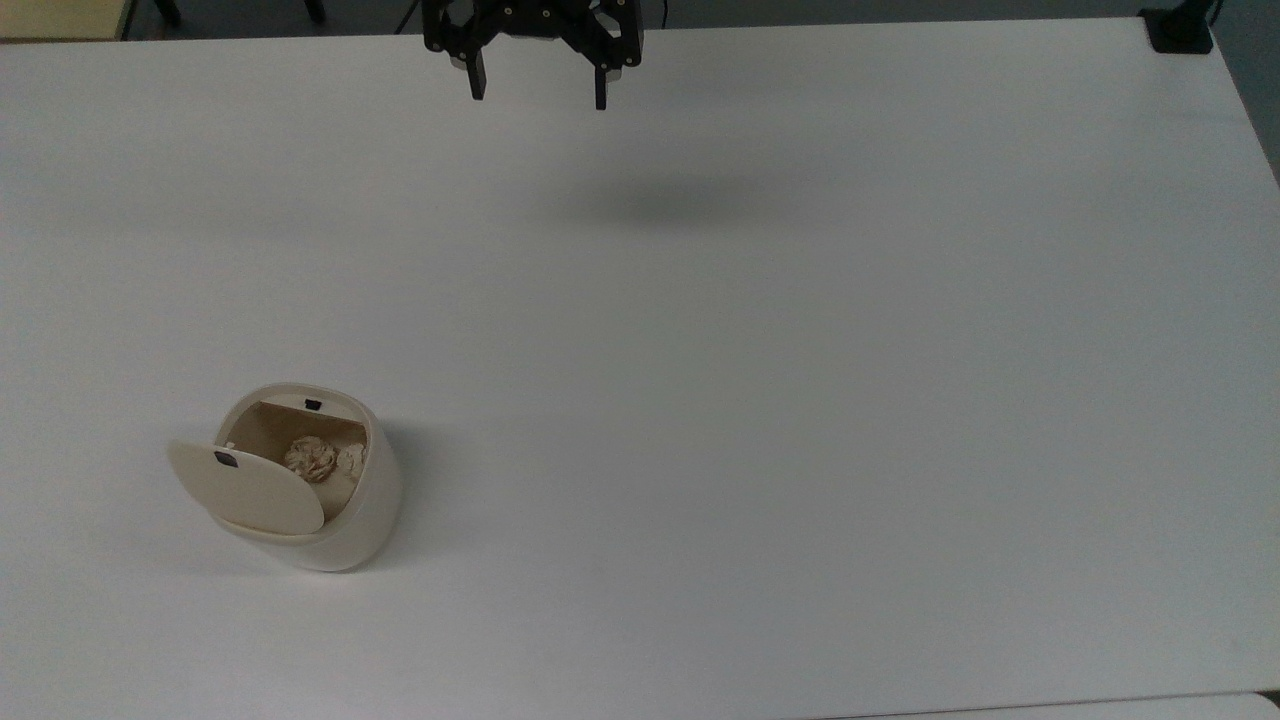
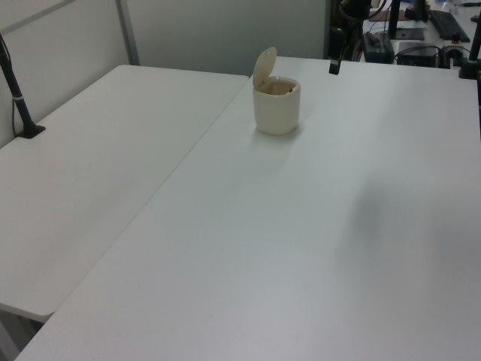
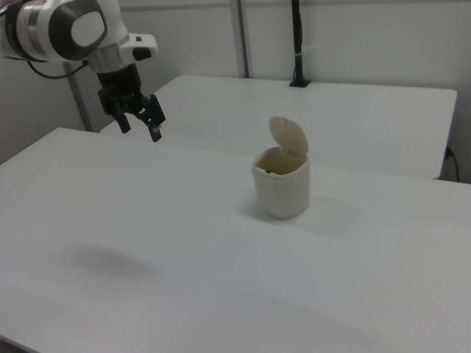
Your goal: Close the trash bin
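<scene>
Open trash bin [image 1: 330, 500] on a white table [image 1: 800, 400], gripper [image 1: 537, 85] well apart from it.

Top view: bin lower left, lid [image 1: 250, 487] raised, crumpled paper [image 1: 312, 458] inside; gripper fingers spread. Left view: bin [image 2: 276, 105] stands far. Right view: gripper [image 3: 140, 123] hangs above the table.

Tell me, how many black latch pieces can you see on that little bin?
2. One sits on the raised lid, near its free edge. The other is on the trash bin rim, on the side nearest the gripper in the top view. Others may be hidden.
</scene>
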